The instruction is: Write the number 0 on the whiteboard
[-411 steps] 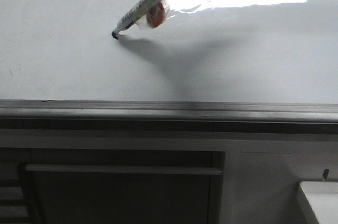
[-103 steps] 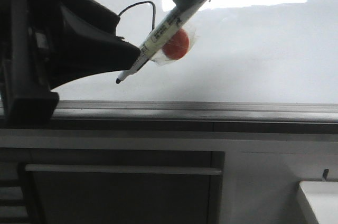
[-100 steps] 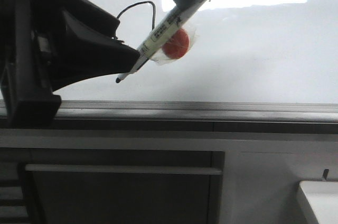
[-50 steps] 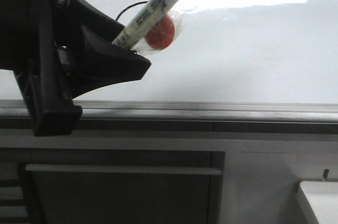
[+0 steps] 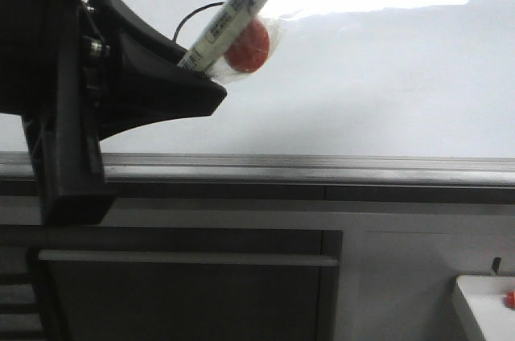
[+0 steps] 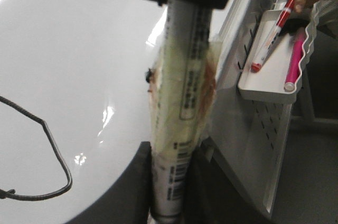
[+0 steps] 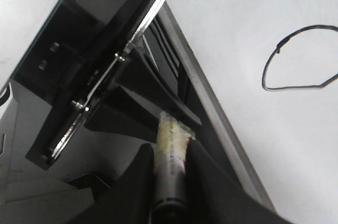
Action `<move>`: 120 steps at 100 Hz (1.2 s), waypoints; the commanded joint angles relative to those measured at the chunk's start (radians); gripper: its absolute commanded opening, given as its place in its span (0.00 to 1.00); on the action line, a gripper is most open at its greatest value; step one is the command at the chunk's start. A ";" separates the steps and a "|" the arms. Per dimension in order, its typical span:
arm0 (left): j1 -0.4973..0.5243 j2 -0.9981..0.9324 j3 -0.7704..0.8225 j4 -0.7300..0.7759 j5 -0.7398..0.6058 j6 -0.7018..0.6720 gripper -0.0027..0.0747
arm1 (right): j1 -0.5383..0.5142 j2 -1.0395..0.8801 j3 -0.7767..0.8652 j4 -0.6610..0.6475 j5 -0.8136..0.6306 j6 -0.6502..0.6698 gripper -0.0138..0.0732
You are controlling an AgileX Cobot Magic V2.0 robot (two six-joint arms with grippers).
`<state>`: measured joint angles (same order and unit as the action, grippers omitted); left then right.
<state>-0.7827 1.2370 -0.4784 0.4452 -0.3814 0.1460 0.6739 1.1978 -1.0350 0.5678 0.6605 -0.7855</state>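
Both grippers' jaws are closed on one marker: right gripper at one end, left gripper at the other. The number 0 looks finished on the whiteboard. Next, probably a handover.

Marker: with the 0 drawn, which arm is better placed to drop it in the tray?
Right, probably. The right gripper holds the marker by its barrel, the left gripper holds its tip end, and the tray sits on the robot's right.
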 commanded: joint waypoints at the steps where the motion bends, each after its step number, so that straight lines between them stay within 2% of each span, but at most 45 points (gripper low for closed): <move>1: 0.001 -0.017 -0.032 -0.102 -0.080 -0.019 0.01 | -0.001 -0.022 -0.034 0.009 -0.115 -0.006 0.60; 6: 0.003 -0.017 -0.032 -0.183 -0.080 -0.019 0.01 | -0.001 -0.022 -0.034 -0.015 -0.172 -0.006 0.76; 11: 0.003 -0.017 -0.032 -0.246 -0.078 -0.019 0.01 | -0.009 -0.022 -0.034 -0.015 -0.214 -0.001 0.82; 30: 0.018 -0.017 -0.032 -0.610 -0.081 -0.019 0.01 | -0.050 -0.024 -0.034 -0.013 -0.287 0.000 0.77; 46: 0.098 -0.017 -0.032 -0.826 -0.064 -0.019 0.01 | -0.054 -0.024 -0.034 -0.013 -0.279 0.000 0.75; 60: 0.167 -0.017 -0.032 -1.005 0.009 -0.019 0.01 | -0.054 -0.024 -0.034 -0.013 -0.279 0.000 0.75; 72: 0.211 -0.017 -0.032 -1.028 0.087 -0.019 0.01 | -0.054 -0.024 -0.034 -0.013 -0.279 0.000 0.75; 97: 0.235 -0.017 -0.046 -1.002 0.122 -0.019 0.01 | -0.054 -0.024 -0.034 -0.013 -0.279 0.000 0.75; 120: 0.235 -0.017 -0.060 -0.977 0.082 -0.015 0.01 | -0.054 -0.024 -0.034 -0.011 -0.277 0.000 0.75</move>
<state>-0.5499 1.2370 -0.5056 -0.5604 -0.2191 0.1372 0.6278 1.1978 -1.0350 0.5438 0.4403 -0.7841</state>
